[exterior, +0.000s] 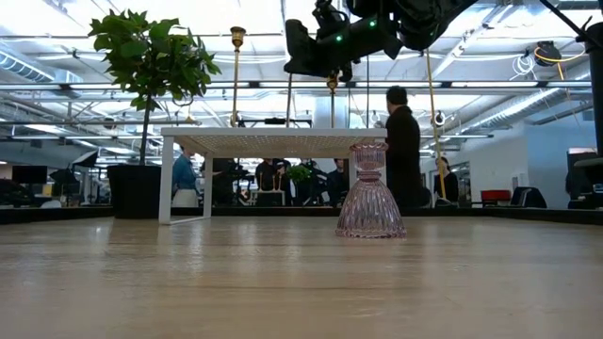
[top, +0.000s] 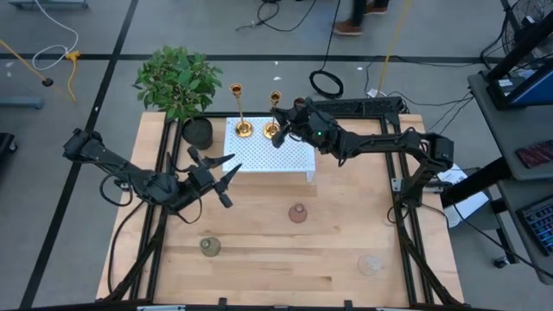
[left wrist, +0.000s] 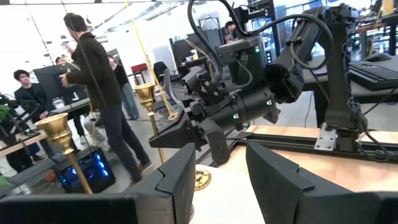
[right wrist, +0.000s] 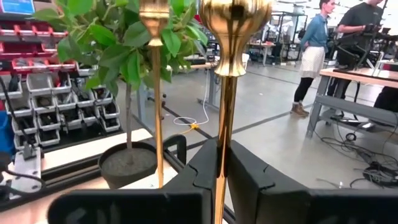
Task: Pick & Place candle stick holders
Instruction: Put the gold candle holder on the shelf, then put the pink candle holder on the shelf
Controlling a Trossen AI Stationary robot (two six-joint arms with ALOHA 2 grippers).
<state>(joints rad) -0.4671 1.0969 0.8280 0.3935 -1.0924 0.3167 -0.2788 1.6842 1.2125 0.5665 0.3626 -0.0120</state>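
You are working in an open-plan robotics lab — part workshop, part office. The wooden worktop (top: 259,250) sits in a black metal frame (top: 404,226) on grey concrete floor (top: 86,26) marked with dark tape lines, cables (top: 294,13) trailing across it. Beyond the worktop: exposed ceiling beams (exterior: 490,85) with strip lighting, shelves of red parts bins (right wrist: 37,50), desks with monitors (left wrist: 46,74) — and several people (left wrist: 99,81) standing or walking among them.
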